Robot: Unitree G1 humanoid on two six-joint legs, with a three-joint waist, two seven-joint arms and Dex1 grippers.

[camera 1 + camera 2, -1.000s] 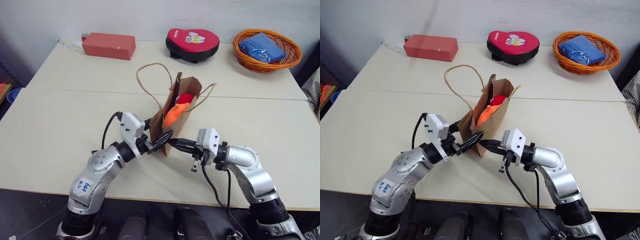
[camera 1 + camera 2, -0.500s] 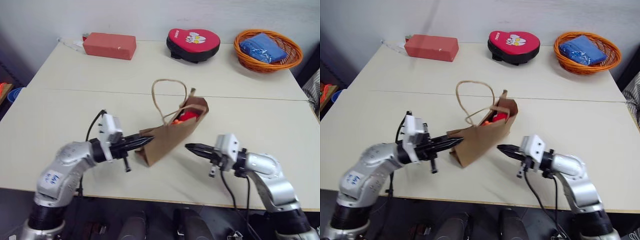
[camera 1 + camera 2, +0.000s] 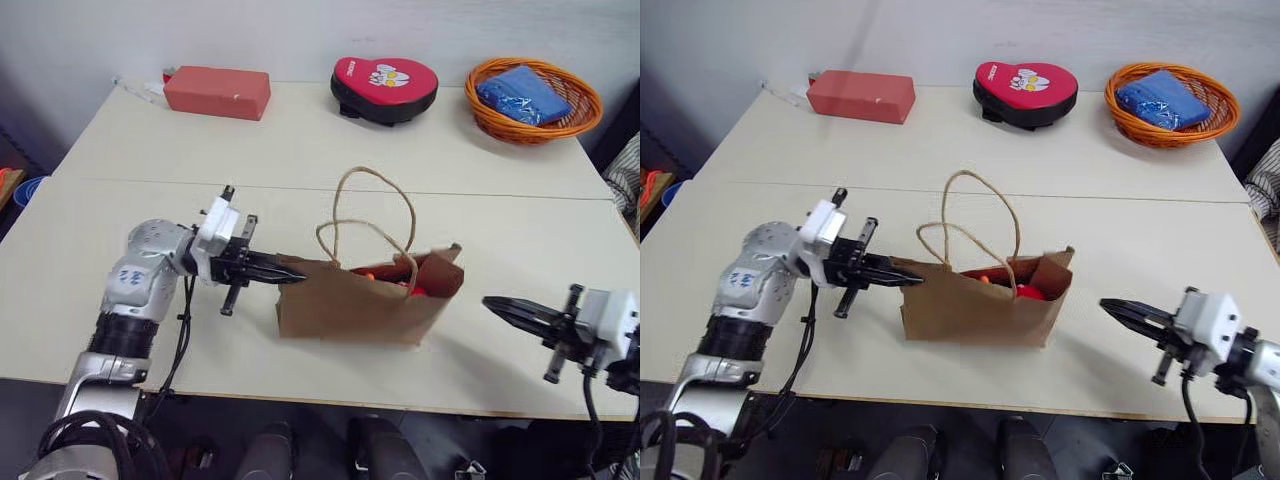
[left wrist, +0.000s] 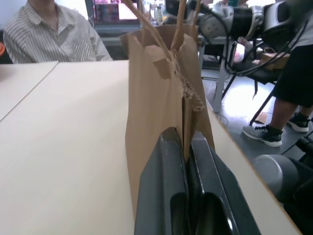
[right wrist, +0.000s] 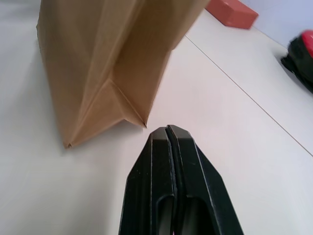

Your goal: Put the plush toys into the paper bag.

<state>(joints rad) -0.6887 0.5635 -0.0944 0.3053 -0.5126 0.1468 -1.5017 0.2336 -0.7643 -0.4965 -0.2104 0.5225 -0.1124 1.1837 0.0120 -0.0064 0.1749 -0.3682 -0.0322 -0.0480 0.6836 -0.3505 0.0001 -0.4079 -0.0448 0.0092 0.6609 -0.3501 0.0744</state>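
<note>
Brown paper bag (image 3: pixel 360 308) stood centre frame on my table (image 3: pixel 300 150), plush toys (image 3: pixel 405 288) inside. Left tool (image 3: pixel 290 275) clamped the bag's edge; right tool (image 3: pixel 492 305) closed, empty, lower right.

I can read no text anywhere. The red heart-shaped pad with a black base (image 3: pixel 385 88) at the table's far edge carries a white cartoon print and a short line of white lettering along its upper left edge, too small to make out.
</note>
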